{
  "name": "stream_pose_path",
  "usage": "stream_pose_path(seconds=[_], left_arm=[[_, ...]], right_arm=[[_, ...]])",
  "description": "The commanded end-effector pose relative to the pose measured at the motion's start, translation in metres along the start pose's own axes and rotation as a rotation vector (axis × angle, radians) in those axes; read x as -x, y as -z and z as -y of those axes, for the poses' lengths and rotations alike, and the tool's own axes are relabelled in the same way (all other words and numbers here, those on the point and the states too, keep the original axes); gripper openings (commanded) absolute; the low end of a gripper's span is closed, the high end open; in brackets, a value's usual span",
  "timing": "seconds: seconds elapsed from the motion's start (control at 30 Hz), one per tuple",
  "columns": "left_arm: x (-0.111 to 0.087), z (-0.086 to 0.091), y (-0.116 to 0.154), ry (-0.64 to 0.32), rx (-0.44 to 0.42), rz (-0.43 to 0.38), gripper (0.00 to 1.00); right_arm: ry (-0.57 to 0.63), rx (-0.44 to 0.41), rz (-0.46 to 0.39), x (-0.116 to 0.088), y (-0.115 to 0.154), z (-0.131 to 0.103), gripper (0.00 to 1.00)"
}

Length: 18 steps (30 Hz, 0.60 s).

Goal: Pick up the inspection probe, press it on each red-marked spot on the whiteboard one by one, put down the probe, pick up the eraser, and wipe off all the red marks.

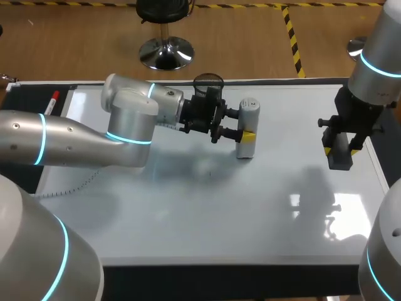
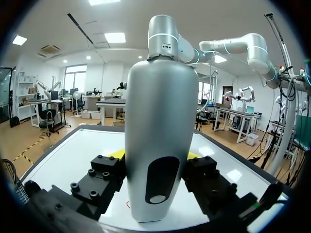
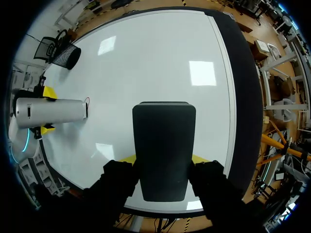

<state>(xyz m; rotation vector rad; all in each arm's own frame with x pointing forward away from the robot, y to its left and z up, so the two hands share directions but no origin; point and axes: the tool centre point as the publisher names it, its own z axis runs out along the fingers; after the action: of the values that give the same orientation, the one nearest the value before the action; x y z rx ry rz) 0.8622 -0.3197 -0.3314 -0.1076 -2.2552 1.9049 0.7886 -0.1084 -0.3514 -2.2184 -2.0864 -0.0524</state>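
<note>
Where the inspection probe [image 1: 247, 128] stands upright in the upper middle of the head view, its lower end meets the whiteboard [image 1: 207, 213], with a small red mark [image 3: 86, 102] just beside that end; my left gripper [image 1: 240, 124] is clamped on the probe's body from two sides; at the right of the frame my right gripper [image 1: 341, 150] is closed on the dark eraser [image 1: 339, 157], held over the board's right border; a mesh cup [image 1: 208, 83] stands behind my left gripper; a red marker [image 1: 51, 102] lies at the upper left.
</note>
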Motion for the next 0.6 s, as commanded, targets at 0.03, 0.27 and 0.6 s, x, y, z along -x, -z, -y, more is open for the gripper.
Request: stream_pose_path(seconds=[0.03, 0.27, 0.6], left_arm=[[-0.006, -0.001, -0.001, -0.004, -0.006, 0.003, 0.0], [-0.005, 0.007, -0.002, -0.001, -0.02, 0.004, 0.0], [-0.005, 0.023, 0.001, -0.015, -0.008, -0.001, 0.0]], right_arm=[[0.002, 0.002, -0.002, 0.001, 0.001, 0.001, 0.0], [0.002, 0.002, -0.002, 0.001, 0.001, 0.001, 0.0], [0.002, 0.002, -0.002, 0.001, 0.001, 0.001, 0.0]])
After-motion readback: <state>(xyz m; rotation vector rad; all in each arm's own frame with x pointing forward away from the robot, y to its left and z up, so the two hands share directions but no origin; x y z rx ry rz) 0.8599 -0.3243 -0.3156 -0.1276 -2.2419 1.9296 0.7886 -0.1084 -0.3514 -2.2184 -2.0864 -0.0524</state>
